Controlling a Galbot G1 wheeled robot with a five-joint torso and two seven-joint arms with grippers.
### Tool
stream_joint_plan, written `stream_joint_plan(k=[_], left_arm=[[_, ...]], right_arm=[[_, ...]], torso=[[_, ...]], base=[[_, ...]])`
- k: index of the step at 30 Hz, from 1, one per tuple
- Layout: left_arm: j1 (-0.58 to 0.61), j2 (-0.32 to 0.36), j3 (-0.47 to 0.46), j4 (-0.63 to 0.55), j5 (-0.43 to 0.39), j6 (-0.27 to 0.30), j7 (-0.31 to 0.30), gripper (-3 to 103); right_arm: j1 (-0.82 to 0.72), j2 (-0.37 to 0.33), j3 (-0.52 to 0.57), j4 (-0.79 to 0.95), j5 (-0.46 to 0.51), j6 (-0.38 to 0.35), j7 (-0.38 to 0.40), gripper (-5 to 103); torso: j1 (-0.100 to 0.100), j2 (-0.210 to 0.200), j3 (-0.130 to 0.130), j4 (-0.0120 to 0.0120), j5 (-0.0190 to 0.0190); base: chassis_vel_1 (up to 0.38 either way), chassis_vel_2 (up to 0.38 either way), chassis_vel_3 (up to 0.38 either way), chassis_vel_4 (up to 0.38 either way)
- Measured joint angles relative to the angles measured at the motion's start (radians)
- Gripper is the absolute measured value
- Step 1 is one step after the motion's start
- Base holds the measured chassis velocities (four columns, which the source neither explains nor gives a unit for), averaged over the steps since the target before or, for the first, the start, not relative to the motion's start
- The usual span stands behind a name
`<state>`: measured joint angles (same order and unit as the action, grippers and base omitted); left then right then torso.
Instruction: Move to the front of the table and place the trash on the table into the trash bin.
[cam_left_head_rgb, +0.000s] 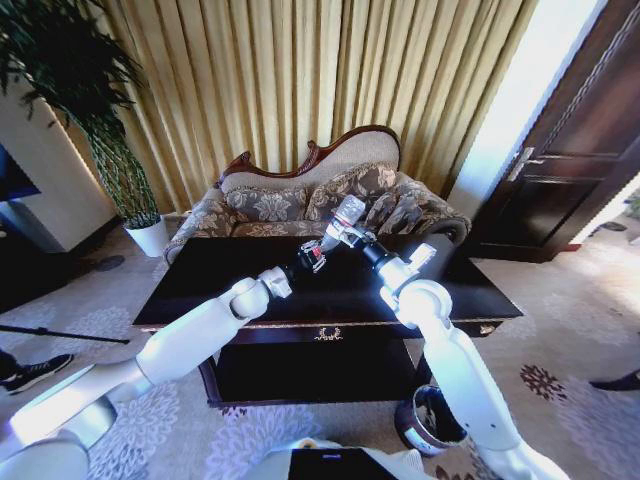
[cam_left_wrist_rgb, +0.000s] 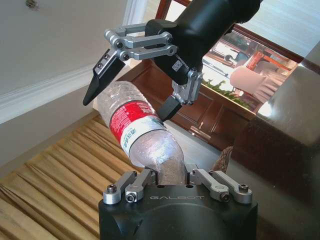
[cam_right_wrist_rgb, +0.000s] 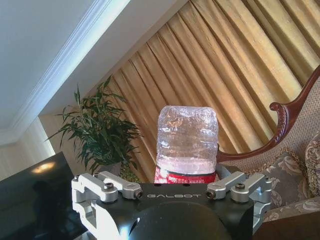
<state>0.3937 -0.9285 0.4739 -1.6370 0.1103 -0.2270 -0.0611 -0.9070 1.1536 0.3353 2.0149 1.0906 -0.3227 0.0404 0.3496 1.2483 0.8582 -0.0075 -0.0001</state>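
Above the table (cam_left_head_rgb: 200, 290), left gripper (cam_left_wrist_rgb: 159, 176) pinches the bottle (cam_left_wrist_rgb: 140, 131); left wrist view shows right gripper (cam_left_wrist_rgb: 131, 97) fingers (cam_left_wrist_rgb: 99, 80) spread around it

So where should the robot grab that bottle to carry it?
Around the middle, at the red label, coming from the side across its width. The bottle is crinkly and slim, held up over the table by the left gripper, right gripper around its other end.

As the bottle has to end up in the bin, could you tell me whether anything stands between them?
The bottle, in the left pincer with the right pincer at it, hangs over the table. The table's front edge and the robot's right arm lie between it and the trash bin on the floor.
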Motion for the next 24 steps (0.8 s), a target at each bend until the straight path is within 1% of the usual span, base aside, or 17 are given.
stream_joint_plan(k=[4, 14, 20, 21, 23, 24], left_arm=[[0.007, 0.016, -0.008, -0.021, 0.001, 0.006, 0.003, 24], [0.012, 0.02, -0.017, -0.043, -0.006, 0.022, 0.001, 24], [0.018, 0.019, -0.008, -0.059, -0.034, 0.023, -0.002, 24], [0.021, 0.018, -0.007, -0.063, -0.037, 0.025, -0.004, 24], [0.026, 0.017, -0.004, -0.069, -0.039, 0.028, -0.005, 24], [0.026, 0.017, -0.004, -0.069, -0.039, 0.028, -0.005, 24]], right_arm=[[-0.006, 0.003, 0.0, 0.0, -0.008, 0.005, -0.001, 100], [-0.006, 0.008, -0.003, -0.005, -0.032, 0.013, -0.001, 100], [-0.009, 0.004, -0.003, 0.001, -0.022, 0.017, 0.001, 100], [-0.007, 0.001, -0.003, 0.002, -0.018, 0.017, 0.004, 102], [-0.001, -0.006, -0.003, 0.001, -0.013, 0.018, 0.015, 93], [-0.001, -0.006, -0.003, 0.001, -0.013, 0.018, 0.015, 93]], torso=[[0.0, 0.0, 0.0, 0.0001, -0.0001], [0.0, 0.0, 0.0, 0.0001, -0.0001], [0.0, 0.0, 0.0, 0.0, -0.0001], [0.0, 0.0, 0.0, 0.0, 0.0], [0.0, 0.0, 0.0, 0.0, 0.0], [0.0, 0.0, 0.0, 0.0, 0.0]], base=[[0.0, 0.0, 0.0, 0.0], [0.0, 0.0, 0.0, 0.0], [0.0, 0.0, 0.0, 0.0], [0.0, 0.0, 0.0, 0.0], [0.0, 0.0, 0.0, 0.0], [0.0, 0.0, 0.0, 0.0]])
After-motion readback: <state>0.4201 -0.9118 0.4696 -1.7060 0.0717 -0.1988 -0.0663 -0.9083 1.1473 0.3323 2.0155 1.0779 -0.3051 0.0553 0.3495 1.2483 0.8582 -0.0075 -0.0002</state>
